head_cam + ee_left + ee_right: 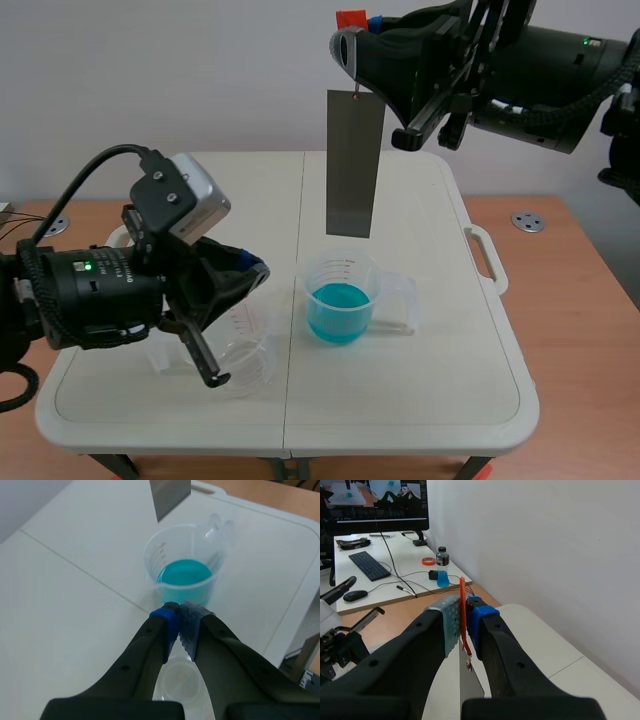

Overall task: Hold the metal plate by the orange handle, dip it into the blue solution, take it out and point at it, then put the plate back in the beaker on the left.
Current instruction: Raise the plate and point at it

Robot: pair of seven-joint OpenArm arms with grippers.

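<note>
**Scene view.** The right arm (pixel 540 60) is raised across the top right, its forearm roughly level. The right gripper (pixel 357 32) has its fingers clamped on the orange handle (pixel 351 18). The metal plate (pixel 355 165) hangs upright below the handle. Its lower edge is above the beaker of blue solution (pixel 340 298) and clear of the rim. That beaker stands near the middle of the surface (pixel 450 400), just right of the centre seam (pixel 296 400). The left arm (pixel 90 290) lies low over the left edge with its wrist turned inward. The left gripper (pixel 252 272) is aimed toward the blue beaker, and its tip is short of it. Under that gripper, near the front edge and left of the seam, stands the empty beaker (pixel 243 360).

**Left wrist view.** The left gripper (pixel 179 611) has its fingers pressed together with nothing between them. Their tips are just short of the beaker of blue solution (pixel 184 577). A lower corner of the metal plate (pixel 169 497) shows beyond the beaker. The empty beaker (pixel 181 682) sits beneath the fingers.

**Right wrist view.** The fingers of the right gripper (pixel 464 622) pinch the thin orange handle (pixel 462 605) between them. The metal plate (pixel 470 692) hangs edge-on below it. The surface (pixel 560 645) lies beneath, close to the wall-side edge.
</note>
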